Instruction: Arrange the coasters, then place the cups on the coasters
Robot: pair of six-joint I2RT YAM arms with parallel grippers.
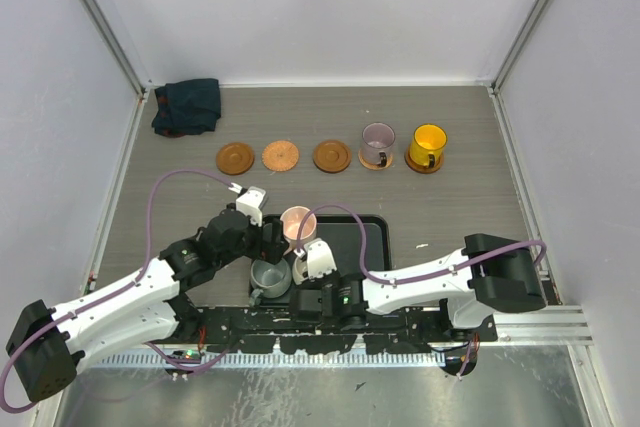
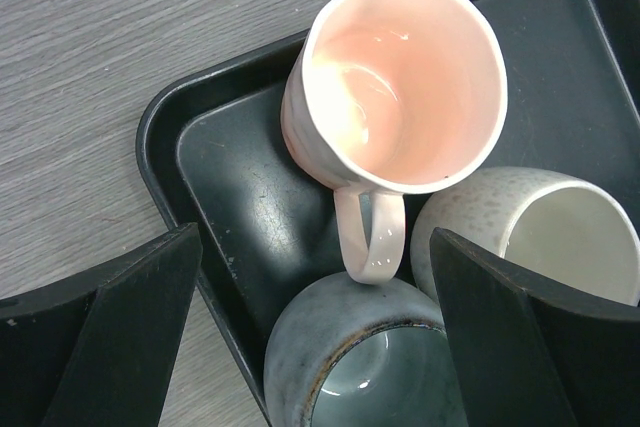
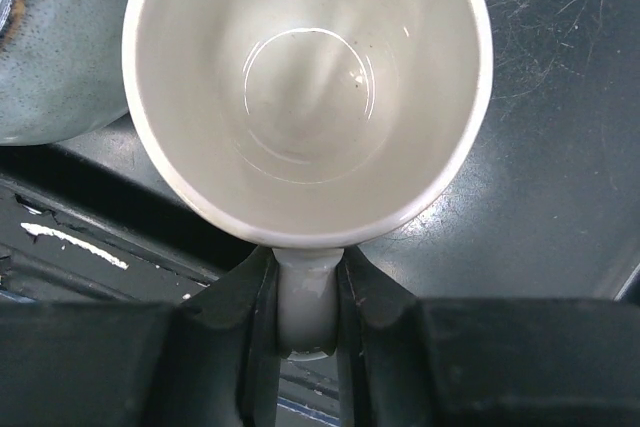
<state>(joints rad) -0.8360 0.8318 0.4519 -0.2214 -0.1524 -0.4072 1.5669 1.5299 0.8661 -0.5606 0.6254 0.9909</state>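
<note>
right gripper (image 3: 310, 319) pinches the cream cup (image 3: 310, 87) by its handle, which points straight back at the wrist; cup stands in the black tray (image 3: 560, 147). left gripper (image 2: 315, 337) hangs spread wide over the pink cup (image 2: 400, 77), holding nothing.

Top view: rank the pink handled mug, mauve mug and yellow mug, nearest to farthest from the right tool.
1. Pink handled mug, in the black tray beside the right tool.
2. Mauve mug, far row.
3. Yellow mug, far right end.

Pink cup (image 2: 400, 77), grey-green cup (image 2: 340, 347), cream cup (image 2: 560, 237) crowded at tray (image 2: 240, 197) left end; right half open.
</note>
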